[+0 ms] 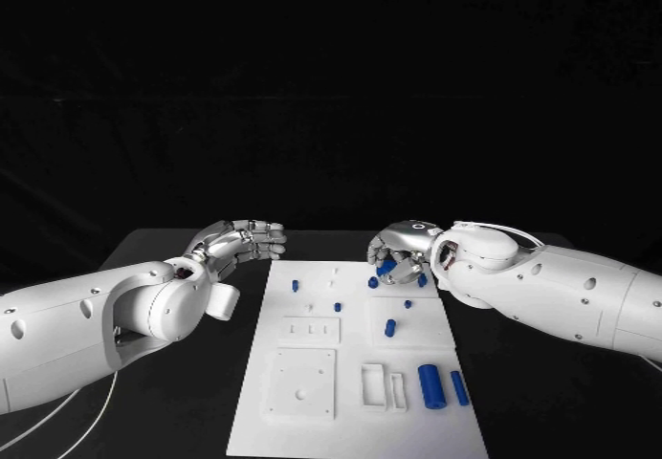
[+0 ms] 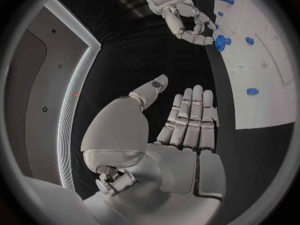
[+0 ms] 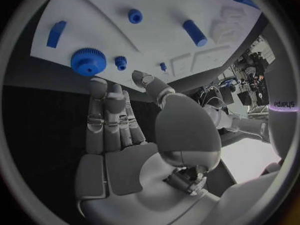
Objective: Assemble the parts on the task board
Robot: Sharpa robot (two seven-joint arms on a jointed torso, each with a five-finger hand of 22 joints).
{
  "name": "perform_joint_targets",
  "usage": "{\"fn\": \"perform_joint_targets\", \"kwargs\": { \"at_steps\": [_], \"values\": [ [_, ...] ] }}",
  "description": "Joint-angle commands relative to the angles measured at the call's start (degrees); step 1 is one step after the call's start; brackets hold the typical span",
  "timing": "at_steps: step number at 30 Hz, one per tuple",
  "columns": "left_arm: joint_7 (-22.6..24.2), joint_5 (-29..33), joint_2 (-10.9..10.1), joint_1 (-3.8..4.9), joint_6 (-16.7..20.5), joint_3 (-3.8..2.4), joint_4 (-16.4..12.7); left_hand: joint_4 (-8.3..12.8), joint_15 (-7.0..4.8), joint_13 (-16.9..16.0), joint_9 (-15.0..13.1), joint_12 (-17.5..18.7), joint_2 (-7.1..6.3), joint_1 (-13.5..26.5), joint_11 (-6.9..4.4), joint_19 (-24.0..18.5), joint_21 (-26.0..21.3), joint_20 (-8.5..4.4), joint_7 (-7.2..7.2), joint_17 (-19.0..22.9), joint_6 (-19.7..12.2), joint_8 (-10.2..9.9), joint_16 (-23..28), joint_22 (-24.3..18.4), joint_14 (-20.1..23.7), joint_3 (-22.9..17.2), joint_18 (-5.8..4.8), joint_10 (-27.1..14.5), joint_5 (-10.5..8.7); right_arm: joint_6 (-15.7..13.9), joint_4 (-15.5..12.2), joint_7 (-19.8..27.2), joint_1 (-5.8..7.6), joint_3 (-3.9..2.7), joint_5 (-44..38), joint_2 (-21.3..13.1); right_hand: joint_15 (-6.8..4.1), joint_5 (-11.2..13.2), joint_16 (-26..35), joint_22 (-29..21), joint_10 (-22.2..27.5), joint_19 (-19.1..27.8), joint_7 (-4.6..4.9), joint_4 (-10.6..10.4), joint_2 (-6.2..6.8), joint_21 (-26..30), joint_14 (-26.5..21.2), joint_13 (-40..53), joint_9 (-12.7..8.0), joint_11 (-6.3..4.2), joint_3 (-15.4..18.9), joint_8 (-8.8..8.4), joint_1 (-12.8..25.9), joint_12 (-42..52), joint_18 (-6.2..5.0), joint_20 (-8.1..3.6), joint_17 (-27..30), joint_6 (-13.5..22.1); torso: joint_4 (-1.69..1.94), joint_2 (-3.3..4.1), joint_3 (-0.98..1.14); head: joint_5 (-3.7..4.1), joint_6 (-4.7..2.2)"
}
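While lying loose across the task board [image 1: 283,426], blue parts [image 1: 390,328]: mostly waiting, none visibly seated in the white fixtures.
Progress: looking early, as a judgement; nearly all fitting remaining to be done.
Done: nothing showing as assembled; some small pegs [image 1: 338,307] possibly standing in holes, too small to tell.
Left to do: picking each piece up and seating it in its place.
Right hand [image 1: 400,253]: hovering over the board's far edge, fingers stretched out and thumb apart in the right wrist view, gripping nothing.
Blue gear [image 3: 88,61]: lying on the board just beyond the right fingertips [image 3: 98,85], apparently not touching them.
Left hand [image 1: 242,241]: hanging off the board's far left corner above the black table [image 1: 165,244], fingers straight, palm bare, holding nothing.
Count, blue parts: about nine in the head view, namely one gear, two large cylinders [image 1: 431,386] near the front, roughly six small pegs and pieces.
Count, white fixtures [image 1: 301,382]: five raised shapes, as far as can be told.
Count, hands: two, both free.
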State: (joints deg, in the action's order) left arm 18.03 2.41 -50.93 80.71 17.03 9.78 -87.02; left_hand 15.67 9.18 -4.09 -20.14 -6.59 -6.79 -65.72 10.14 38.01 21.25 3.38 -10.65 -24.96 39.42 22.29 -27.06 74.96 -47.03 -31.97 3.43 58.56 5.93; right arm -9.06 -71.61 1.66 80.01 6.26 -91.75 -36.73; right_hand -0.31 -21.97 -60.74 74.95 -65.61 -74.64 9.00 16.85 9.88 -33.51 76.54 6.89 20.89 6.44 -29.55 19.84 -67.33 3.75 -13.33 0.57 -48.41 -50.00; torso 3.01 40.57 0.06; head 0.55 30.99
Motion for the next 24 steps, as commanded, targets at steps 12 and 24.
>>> {"fn": "perform_joint_targets", "kwargs": {
  "at_steps": [12,24],
  "values": [
    [0.55,-0.37,-0.37,0.66,-1.01,-0.06,-1.55,0.21,0.01,0.01,-0.11,0.28,-0.03,0.88,0.11,-0.16,0.44,0.0,-1.54,0.15,0.36,-0.17,-0.37,1.2,0.41,0.0,0.07,0.49,-0.79,0.24,0.92,-2.08,0.01,-0.04,-6.79,1.22,0.02,2.0,-0.88,1.3,-0.3,-0.61,-0.06,-0.1,-0.28,-0.88,-0.6,-0.44,0.16,-0.19,0.7,0.08,0.13,0.16,-1.67,-1.18,0.58,-0.14,0.29,1.32,0.05,0.25,-0.68],
    [0.47,-0.38,-0.26,0.97,-1.63,-0.05,-1.54,-0.01,0.04,0.02,-0.14,0.34,-0.13,1.23,0.14,-0.21,0.47,0.03,-1.57,0.22,0.28,-0.23,-0.4,1.19,0.47,0.03,0.06,0.42,-0.87,1.26,3.32,-1.81,-0.02,-0.03,-7.39,2.41,-0.12,5.87,-1.62,1.25,-1.03,-0.89,-0.04,-0.23,-0.08,-1.86,-0.77,-0.91,0.22,-0.33,-1.01,0.26,-0.3,0.23,-1.67,-0.74,1.51,-0.99,0.39,2.54,0.23,0.11,-0.93]
  ]
}}
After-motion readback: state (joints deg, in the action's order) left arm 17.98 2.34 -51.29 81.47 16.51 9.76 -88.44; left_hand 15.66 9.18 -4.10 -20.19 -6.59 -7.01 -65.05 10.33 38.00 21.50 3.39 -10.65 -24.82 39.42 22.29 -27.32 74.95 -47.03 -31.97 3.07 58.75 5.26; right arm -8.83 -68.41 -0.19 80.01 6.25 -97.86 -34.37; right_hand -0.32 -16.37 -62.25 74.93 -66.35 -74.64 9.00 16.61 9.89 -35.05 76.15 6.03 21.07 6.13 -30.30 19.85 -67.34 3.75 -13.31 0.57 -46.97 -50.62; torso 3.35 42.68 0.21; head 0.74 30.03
